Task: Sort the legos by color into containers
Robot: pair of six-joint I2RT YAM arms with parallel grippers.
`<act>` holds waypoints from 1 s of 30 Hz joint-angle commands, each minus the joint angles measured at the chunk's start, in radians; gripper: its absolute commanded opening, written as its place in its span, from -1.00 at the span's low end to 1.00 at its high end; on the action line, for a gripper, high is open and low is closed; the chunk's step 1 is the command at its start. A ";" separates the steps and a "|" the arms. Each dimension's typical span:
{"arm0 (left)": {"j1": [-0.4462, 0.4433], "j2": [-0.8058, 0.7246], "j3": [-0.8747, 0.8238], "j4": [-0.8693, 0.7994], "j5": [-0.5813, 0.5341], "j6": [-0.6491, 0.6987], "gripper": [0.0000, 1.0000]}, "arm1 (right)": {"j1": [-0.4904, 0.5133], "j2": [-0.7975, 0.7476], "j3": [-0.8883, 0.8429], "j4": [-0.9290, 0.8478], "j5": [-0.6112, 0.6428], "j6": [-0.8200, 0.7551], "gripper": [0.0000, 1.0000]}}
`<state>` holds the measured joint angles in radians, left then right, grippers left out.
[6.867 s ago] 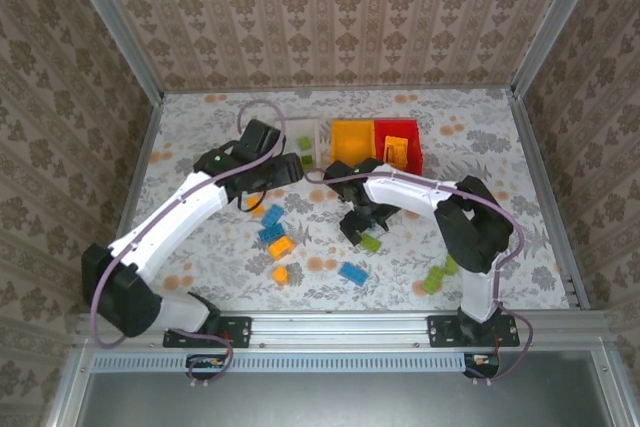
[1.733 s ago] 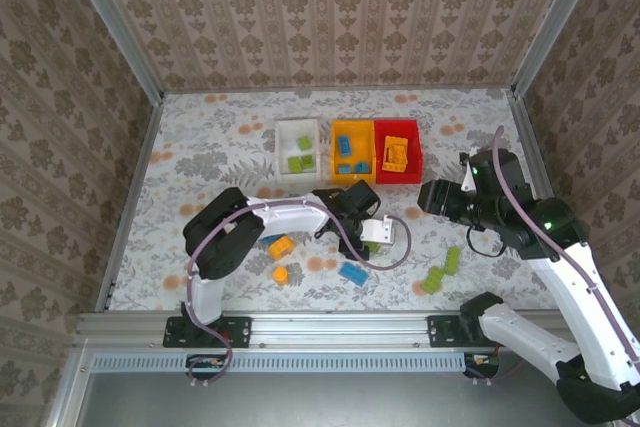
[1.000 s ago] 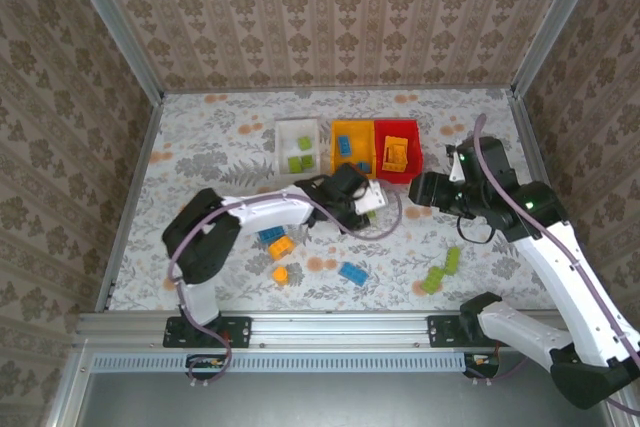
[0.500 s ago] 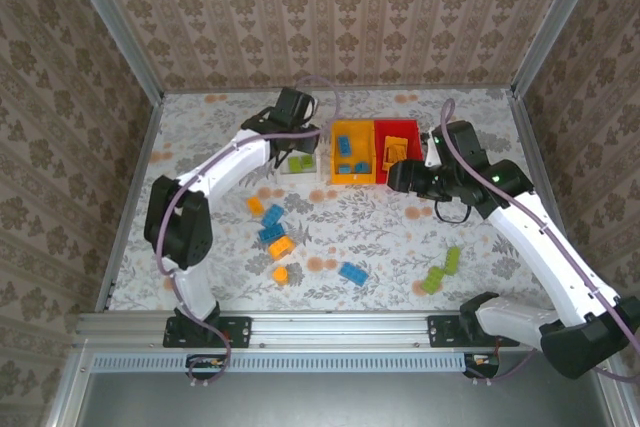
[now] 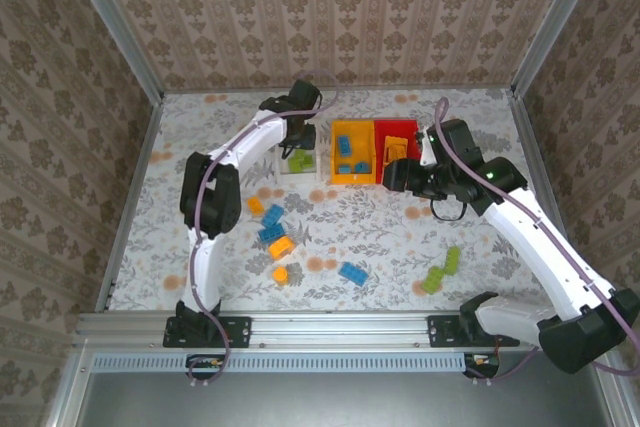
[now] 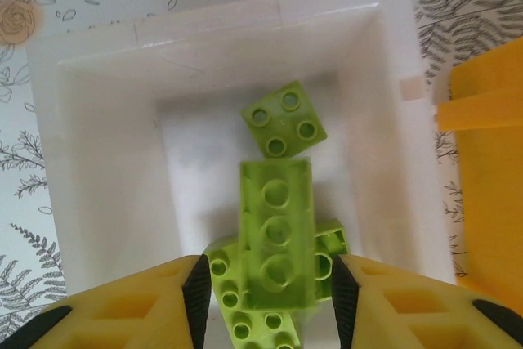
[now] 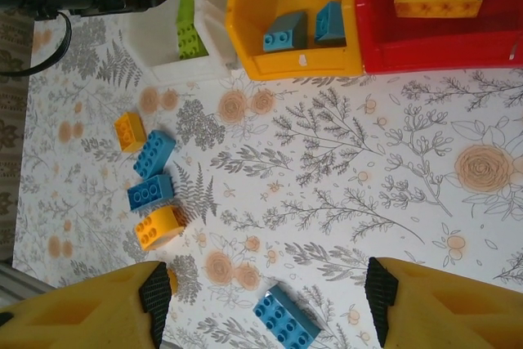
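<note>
Depositing a green brick (image 6: pixel 276 234) in the white bin (image 6: pixel 98 46) is the step in hand. The left gripper (image 6: pixel 270 284) hangs over that bin with its fingers apart and a narrow gap on each side of the brick, which lies above other green pieces. Whether it is already at rest cannot be told. The right gripper (image 7: pixel 265 292) hovers over the table (image 7: pixel 368 161) near the yellow bin (image 7: pixel 245 38) and red bin (image 7: pixel 425 51), fingers wide apart and empty. A blue brick (image 7: pixel 282 318) lies just below it and an orange brick (image 7: pixel 159 226) further off.

Next move, by judgement: raise the left gripper clear. Lower the right gripper square onto the blue brick and carry it to the yellow bin, which holds blue.
</note>
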<state>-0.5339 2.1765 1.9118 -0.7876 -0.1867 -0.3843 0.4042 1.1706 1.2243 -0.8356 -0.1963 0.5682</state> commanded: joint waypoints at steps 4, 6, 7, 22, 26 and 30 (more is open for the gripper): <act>0.010 0.021 0.042 -0.076 -0.023 -0.054 0.07 | 0.008 0.031 0.002 -0.007 -0.038 -0.016 0.38; 0.008 -0.003 0.040 -0.077 -0.029 -0.060 0.12 | 0.012 0.042 0.009 -0.016 -0.033 -0.028 0.38; 0.006 -0.020 0.037 -0.072 -0.033 -0.062 0.12 | 0.021 0.050 0.018 -0.025 -0.021 -0.040 0.38; 0.065 -0.748 -0.530 -0.107 -0.048 -0.450 0.20 | 0.442 0.631 0.337 -0.015 0.098 -0.267 0.50; 0.071 -0.984 -0.722 -0.173 -0.052 -0.513 0.23 | 0.481 0.794 0.478 0.031 0.101 -0.190 0.56; 0.071 -1.183 -0.859 -0.220 -0.051 -0.533 0.25 | 0.509 0.939 0.607 0.047 0.144 -0.171 0.58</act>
<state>-0.4637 1.0847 1.1065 -0.9325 -0.2256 -0.8555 0.9039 2.0529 1.7515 -0.8066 -0.1078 0.3687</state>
